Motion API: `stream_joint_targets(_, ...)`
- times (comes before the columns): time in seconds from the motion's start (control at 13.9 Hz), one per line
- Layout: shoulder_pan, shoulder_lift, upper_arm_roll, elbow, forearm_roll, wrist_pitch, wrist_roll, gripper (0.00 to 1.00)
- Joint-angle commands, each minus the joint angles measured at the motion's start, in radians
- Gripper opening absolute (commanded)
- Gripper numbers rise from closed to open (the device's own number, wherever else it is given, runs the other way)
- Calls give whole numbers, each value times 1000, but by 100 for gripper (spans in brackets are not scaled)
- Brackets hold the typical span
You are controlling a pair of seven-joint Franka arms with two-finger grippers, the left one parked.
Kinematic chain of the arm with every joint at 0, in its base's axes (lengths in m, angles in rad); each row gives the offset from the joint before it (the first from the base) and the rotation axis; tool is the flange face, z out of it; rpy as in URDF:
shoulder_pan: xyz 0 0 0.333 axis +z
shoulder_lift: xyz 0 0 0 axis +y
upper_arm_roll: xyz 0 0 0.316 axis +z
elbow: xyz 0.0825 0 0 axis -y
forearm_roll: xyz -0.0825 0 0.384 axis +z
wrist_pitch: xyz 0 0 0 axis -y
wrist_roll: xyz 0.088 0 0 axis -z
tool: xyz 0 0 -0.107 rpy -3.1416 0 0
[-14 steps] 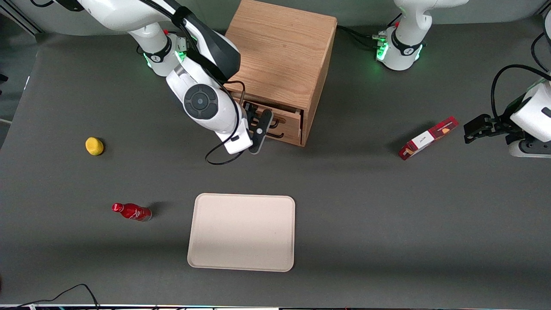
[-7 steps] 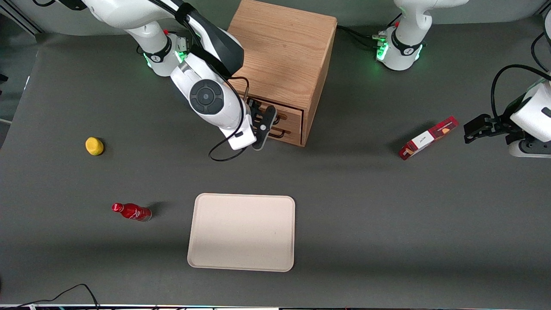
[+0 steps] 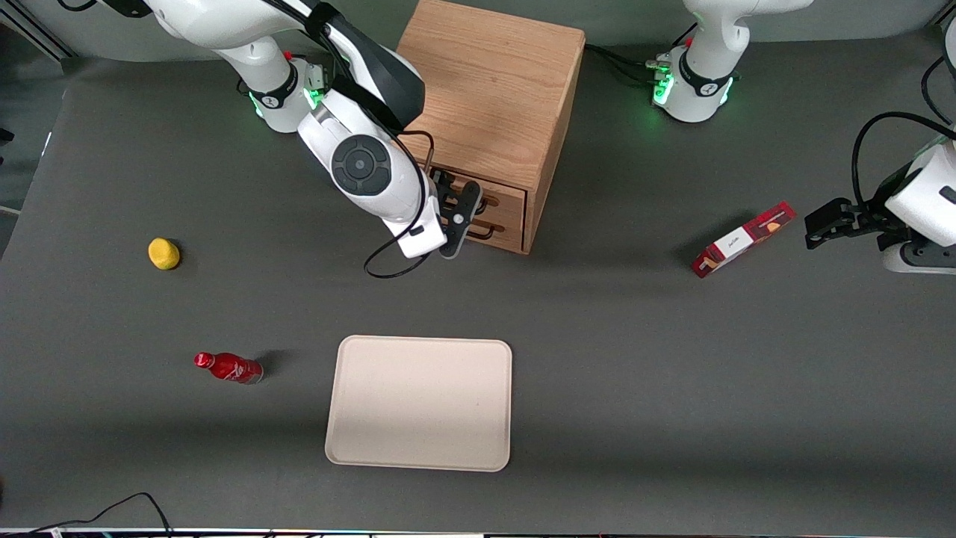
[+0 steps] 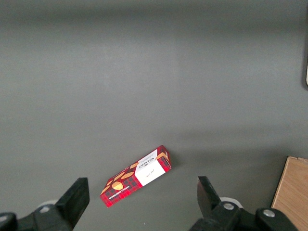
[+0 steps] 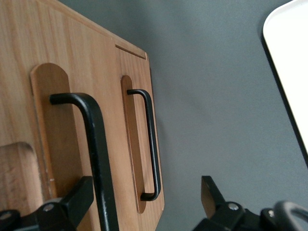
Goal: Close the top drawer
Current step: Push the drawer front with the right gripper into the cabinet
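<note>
The wooden cabinet [image 3: 489,90] stands at the back middle of the table. Its top drawer [image 3: 505,196] now looks pushed in, nearly level with the lower drawer [image 3: 508,226]. My right gripper [image 3: 461,215] is open and sits right in front of the drawer fronts. In the right wrist view the top drawer's black wire handle [image 5: 96,159] stands between the spread fingers of the gripper [image 5: 144,202], close to one finger [image 5: 77,199]. The lower drawer's handle [image 5: 150,144] shows beside it. Nothing is held.
A beige tray [image 3: 418,403] lies nearer the front camera than the cabinet; its edge also shows in the right wrist view [image 5: 291,62]. A red bottle [image 3: 228,368] and a yellow fruit [image 3: 163,253] lie toward the working arm's end. A red box [image 3: 743,239] lies toward the parked arm's.
My gripper has moved toward the cabinet, and the top drawer has slid in with it. In the last half second the motion is very small.
</note>
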Motion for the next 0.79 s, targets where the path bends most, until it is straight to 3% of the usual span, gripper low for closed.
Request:
stream_joint_targets(0.0, 7, -45, 8, 2, 11, -62, 31, 100)
stream_joint_targets(0.5, -7, -66, -10, 180, 14, -244, 33, 100)
stream_joint_targets(0.72, -9, -158, -114, 182, 46, -249, 126, 100)
